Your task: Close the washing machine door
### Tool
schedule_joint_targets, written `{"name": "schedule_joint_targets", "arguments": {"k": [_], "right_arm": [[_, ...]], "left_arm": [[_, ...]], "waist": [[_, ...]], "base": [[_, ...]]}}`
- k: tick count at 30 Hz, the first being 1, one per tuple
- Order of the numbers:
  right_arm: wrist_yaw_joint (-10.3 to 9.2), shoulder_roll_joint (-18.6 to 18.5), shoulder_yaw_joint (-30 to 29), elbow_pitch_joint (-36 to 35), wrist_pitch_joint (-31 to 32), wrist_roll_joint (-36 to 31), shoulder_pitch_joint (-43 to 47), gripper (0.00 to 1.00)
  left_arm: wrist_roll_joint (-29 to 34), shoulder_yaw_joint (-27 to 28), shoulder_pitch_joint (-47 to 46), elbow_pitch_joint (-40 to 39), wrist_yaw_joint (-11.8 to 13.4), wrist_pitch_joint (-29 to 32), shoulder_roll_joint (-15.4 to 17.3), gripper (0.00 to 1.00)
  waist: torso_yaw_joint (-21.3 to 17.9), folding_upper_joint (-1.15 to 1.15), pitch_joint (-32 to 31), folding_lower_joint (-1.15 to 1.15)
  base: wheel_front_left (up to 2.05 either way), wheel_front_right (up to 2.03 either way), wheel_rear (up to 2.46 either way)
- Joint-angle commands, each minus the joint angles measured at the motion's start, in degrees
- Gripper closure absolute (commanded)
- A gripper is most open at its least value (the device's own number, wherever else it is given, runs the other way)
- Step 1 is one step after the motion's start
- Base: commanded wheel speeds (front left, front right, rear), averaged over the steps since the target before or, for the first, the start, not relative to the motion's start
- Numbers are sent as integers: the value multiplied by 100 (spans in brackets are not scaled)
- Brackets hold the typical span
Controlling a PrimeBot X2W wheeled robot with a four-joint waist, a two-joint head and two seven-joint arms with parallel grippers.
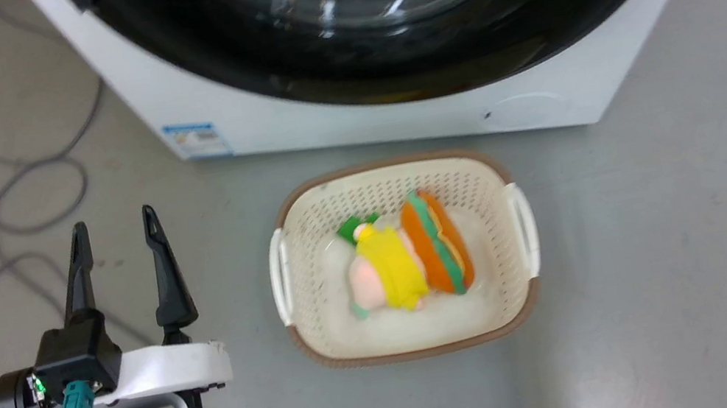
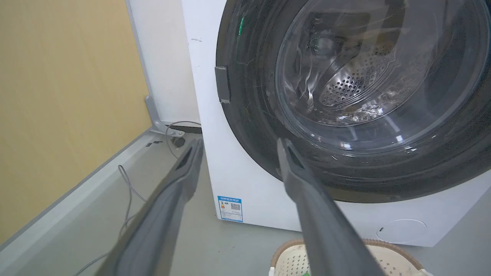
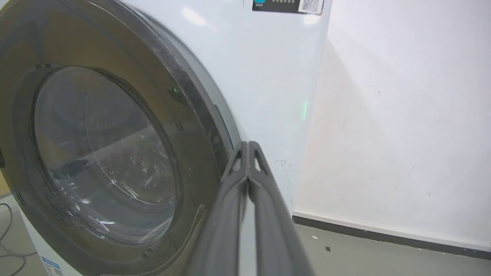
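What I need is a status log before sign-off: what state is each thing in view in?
washing machine door: flat against the front of the washing machine; latched or not, cannot tell.
left gripper: open, empty.
right gripper: shut, empty, tips by the door's rim.
basket: upright on the floor, holding plush toys.

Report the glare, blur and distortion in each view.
Head view: white glare streaks cross the washing machine door, and the toys in the basket look soft. Left wrist view: the wide-angle lens slants the washing machine edge, and the open left claw is blurred close up. Right wrist view: the door mirrors a yellowish tint, and the shut right claw is out of focus.
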Motion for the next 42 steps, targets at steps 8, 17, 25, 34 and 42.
{"name": "schedule_joint_targets", "arguments": {"k": [8,17,25,34,42], "right_arm": [[-5,519,-253,-963,-26,53,1010,0],[-5,810,19,-974,-26,103,2013,0],[-5,958,96,-546,-26,145,2747,0],[0,961,298,-505,0,480,3370,100],[0,963,313,-549,55,446,3385,100]], "left_arm": [[160,107,283,62,-79,-25,36,0],[228,140,635,107,-109,-25,58,0],[223,117,991,194,-164,-25,54,0],[124,17,1205,305,-235,0,18,100],[135,10,1210,275,-240,60,9,100]], "waist": [[-563,0,-577,0],[-777,0,-1073,0],[-837,0,-1494,0],[-839,0,-1786,0],[-829,0,-1796,0]], "base": [[0,0,0],[0,0,0],[0,0,0],[0,0,0],[0,0,0]]}}
